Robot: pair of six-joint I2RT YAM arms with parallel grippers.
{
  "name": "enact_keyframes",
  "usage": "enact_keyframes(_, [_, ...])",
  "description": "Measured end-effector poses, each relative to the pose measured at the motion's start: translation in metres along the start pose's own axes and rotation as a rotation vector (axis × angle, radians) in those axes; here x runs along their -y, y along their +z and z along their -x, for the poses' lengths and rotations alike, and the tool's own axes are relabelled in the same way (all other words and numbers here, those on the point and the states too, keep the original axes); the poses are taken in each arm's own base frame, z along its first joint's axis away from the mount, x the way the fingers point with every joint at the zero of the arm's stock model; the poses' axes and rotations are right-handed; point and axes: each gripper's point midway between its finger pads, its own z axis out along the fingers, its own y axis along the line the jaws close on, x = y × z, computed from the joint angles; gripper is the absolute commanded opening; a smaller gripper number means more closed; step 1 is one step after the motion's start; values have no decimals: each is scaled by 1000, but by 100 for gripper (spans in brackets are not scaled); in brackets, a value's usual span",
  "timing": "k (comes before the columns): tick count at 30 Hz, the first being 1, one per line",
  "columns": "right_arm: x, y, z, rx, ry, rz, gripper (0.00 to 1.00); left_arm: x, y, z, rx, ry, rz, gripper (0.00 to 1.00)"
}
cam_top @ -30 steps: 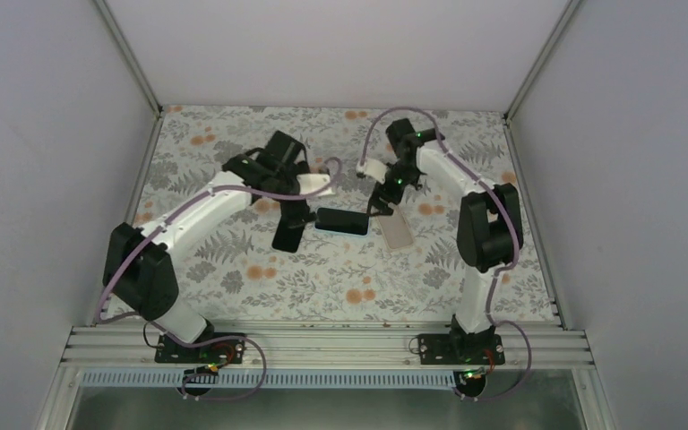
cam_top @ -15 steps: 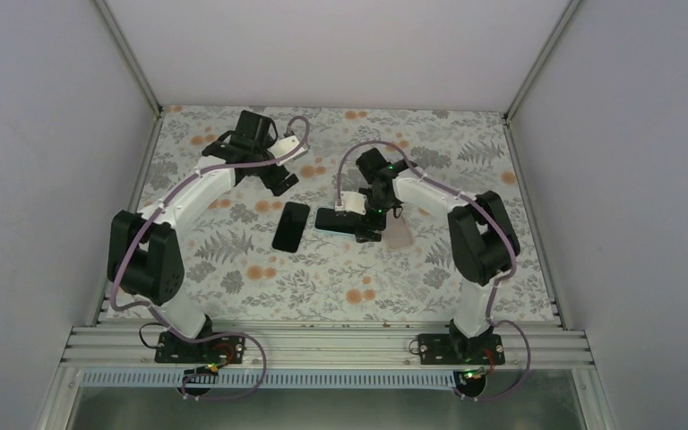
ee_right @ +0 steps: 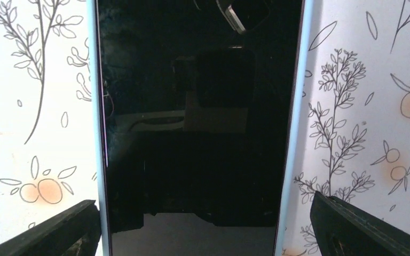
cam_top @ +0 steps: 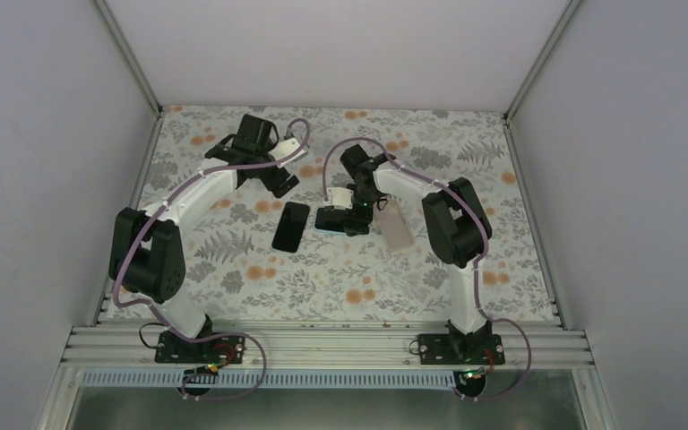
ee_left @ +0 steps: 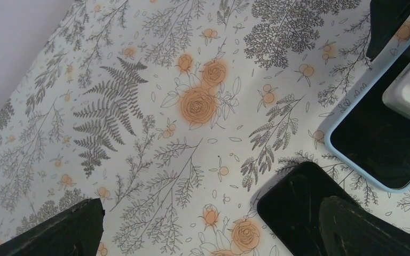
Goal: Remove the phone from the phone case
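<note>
The phone [ee_right: 197, 133] lies flat and screen-up around the middle of the desk [cam_top: 233, 287], seated in its phone case [ee_right: 95, 106], with its long axis running left to right across the desk; which end is its top cannot be told. The screen is glossy black glass that mirrors the rig above it, and the case shows as a thin, smooth, pale-blue rim with rounded corners. Just off its left end, near but apart, lies a black slab [cam_top: 290, 226], matte and round-cornered, its long axis running near to far at a slight tilt. On the other side lies a beige card [cam_top: 396, 224], flat and pale, also lengthwise near to far. The right end effector [cam_top: 351, 221] hangs low over the phone's right part, its dark fingers [ee_right: 48, 232] spread wide and straddling the case's width; whether they touch the rim cannot be told, and they clamp nothing. Farther back and to the left, the left end effector [cam_top: 279, 182] is above the floral-printed desk cover, its fingers [ee_left: 53, 229] wide apart and holding nothing.
</note>
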Motion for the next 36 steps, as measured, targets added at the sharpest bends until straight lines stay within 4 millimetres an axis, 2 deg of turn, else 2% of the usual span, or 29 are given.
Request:
enact_keyframes(19, [11,10,0,-65,2,14,99,6,2,-4,3,-3,-24,100])
enact_keyframes(21, [11,10,0,-68,2,15,95,6,2,-4,3,-3,-25,100])
enact_keyframes(24, [11,10,1,-75,-4,7,81,6,2,-4,5,-4,-28,100])
enact_keyframes(28, [11,11,1,-99,-19,-21,68,8,2,-4,11,-8,-43,100])
enact_keyframes(32, [7,10,3,-97,-30,-36,65,15,0,-4,17,-25,-92,100])
enact_keyframes(36, [2,9,3,-90,-31,-42,65,16,-5,5,41,-76,-178,100])
